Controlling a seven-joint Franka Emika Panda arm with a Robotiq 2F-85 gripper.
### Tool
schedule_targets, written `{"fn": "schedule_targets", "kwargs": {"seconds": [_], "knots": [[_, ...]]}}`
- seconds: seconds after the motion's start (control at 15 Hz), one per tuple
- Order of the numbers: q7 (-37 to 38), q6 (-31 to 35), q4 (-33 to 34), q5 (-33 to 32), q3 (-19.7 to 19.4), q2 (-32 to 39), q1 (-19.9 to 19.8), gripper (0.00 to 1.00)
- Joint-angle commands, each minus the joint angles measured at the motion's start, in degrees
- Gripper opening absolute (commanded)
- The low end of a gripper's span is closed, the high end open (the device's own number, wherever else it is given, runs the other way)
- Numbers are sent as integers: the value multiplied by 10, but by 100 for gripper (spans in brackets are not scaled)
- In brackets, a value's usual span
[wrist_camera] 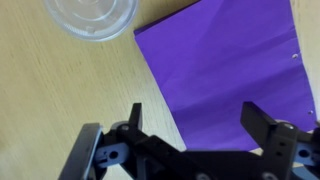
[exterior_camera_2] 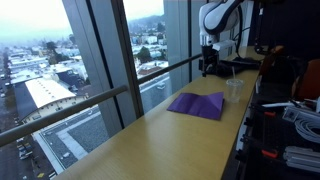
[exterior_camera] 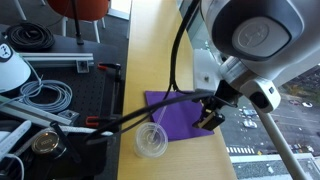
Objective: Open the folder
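Gripper [wrist_camera: 192, 112] is wide open and holds nothing, hanging above the near edge of the purple folder [wrist_camera: 230, 65]. Wrist view shows that edge running between the two fingers [wrist_camera: 135, 118]. The folder lies flat and closed on the wooden tabletop [exterior_camera: 150, 50]. In both exterior views [exterior_camera: 172, 113] [exterior_camera_2: 198, 104] it sits by the window-side edge. A clear plastic cup [exterior_camera: 152, 140] stands just beside the folder's corner; cannot tell if they touch. Gripper [exterior_camera: 210, 120] is at the folder's far side from the cup.
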Motion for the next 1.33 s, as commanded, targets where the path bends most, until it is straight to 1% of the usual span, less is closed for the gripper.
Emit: {"fn": "schedule_targets", "kwargs": {"seconds": [0.0, 0.13, 0.33, 0.53, 0.73, 1.0, 1.27], "knots": [[-94, -54, 83, 24, 5, 52, -32, 100], [-149, -57, 96, 40, 13, 66, -51, 100], [-219, -57, 93, 71, 28, 71, -71, 100], [-269, -70, 83, 95, 39, 74, -84, 100], [-284, -92, 79, 93, 37, 80, -87, 100], [-280, -100, 81, 78, 27, 99, -87, 100], [-281, -103, 83, 82, 29, 115, -93, 100]]}}
